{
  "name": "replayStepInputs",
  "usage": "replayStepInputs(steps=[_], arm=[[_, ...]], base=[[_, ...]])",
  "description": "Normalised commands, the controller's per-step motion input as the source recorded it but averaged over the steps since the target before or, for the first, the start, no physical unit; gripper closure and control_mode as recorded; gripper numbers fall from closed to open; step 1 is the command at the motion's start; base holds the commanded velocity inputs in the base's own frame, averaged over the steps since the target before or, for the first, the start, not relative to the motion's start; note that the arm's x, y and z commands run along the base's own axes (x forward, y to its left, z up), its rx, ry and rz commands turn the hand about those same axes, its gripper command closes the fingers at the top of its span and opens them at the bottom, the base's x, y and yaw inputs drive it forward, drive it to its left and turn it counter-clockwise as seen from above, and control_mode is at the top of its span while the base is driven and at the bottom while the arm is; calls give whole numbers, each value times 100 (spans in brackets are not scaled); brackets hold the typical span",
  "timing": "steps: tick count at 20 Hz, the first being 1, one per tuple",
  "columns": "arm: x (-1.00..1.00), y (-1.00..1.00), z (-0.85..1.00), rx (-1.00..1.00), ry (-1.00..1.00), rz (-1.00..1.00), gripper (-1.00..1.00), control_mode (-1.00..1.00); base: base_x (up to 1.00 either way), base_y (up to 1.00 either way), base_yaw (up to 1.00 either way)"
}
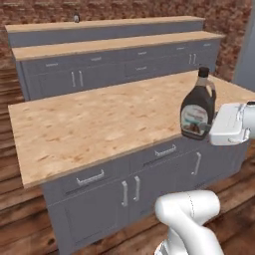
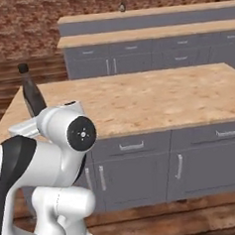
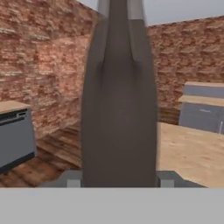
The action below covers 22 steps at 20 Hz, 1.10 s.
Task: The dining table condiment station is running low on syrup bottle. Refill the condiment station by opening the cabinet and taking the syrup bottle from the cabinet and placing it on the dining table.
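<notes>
The step in hand is the placement: the cabinet stage is judged done, since the bottle [image 1: 198,106] stands upright over the near right part of the table [image 1: 89,127], close to its near edge. Whether its base rests on the wood-grain top or hangs just above it cannot be told. In the left base view the white hand meets the bottle low on its right side; in the hand view the dark body rises between the two fingertips, with the gripper [image 3: 119,178] clamped on its flanks, so the pincer is grasping the bottle. In the right base view the bottle [image 2: 32,96] shows at the far left of the table [image 2: 153,99], its lower part hidden behind the arm. The next move calls for setting the base flat on the top, then parting the fingers and drawing the hand back level, so that the tall narrow body is not tipped toward the edge. Count: one bottle, one gripper, one near table, one two-level counter [image 1: 114,42] beyond it, and one small dark object [image 1: 76,18] on that counter's upper level, too small to identify.
</notes>
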Motion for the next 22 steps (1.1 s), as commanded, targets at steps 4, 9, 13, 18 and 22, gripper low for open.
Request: replayStepInputs(steps=[4,9,13,18,22], arm=[[0,0,0,0,0,0,100,100],[0,0,0,0,0,0,100,100],[0,0,0,0,0,0,100,100],[0,0,0,0,0,0,100,100],[0,0,0,0,0,0,100,100]], base=[[29,92,40],[8,100,33],[11,100,29],[25,100,25],[73,100,20]])
